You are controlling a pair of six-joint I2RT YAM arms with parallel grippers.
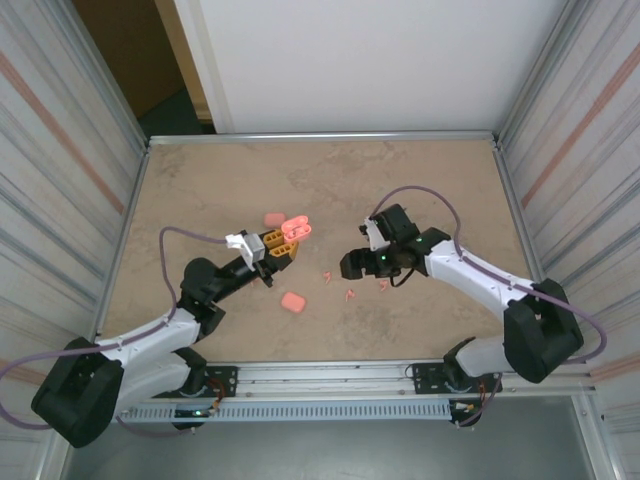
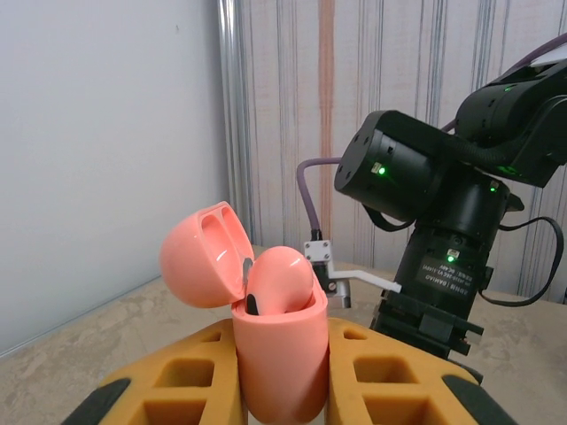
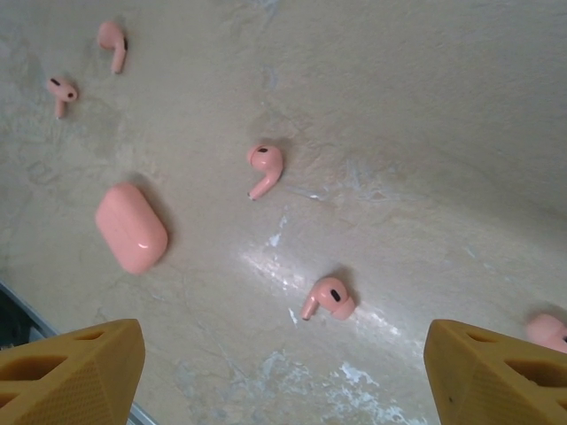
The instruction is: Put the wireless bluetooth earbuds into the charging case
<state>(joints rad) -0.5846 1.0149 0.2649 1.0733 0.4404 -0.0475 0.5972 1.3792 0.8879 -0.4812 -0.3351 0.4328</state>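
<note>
Fingers on left [image 2: 177,390] clench the open charging case [image 2: 275,372] — right fingers [image 3: 71,372] hover parted over earbuds [image 3: 266,168].

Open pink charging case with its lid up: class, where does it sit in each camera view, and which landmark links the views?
Top external: open pink charging case left of centre, at the left gripper's tip.
Left wrist: bottom centre, clamped between yellow fingers.
Shared landmark: black right arm, facing the case.

The beige marbled table [image 1: 200,180] carries a closed pink charging case [image 1: 293,301] toward its near edge, a second closed case [image 1: 273,218] farther back, and small pink earbuds [image 3: 265,166] – loose, lying apart – scattered right of the nearer case.
</note>
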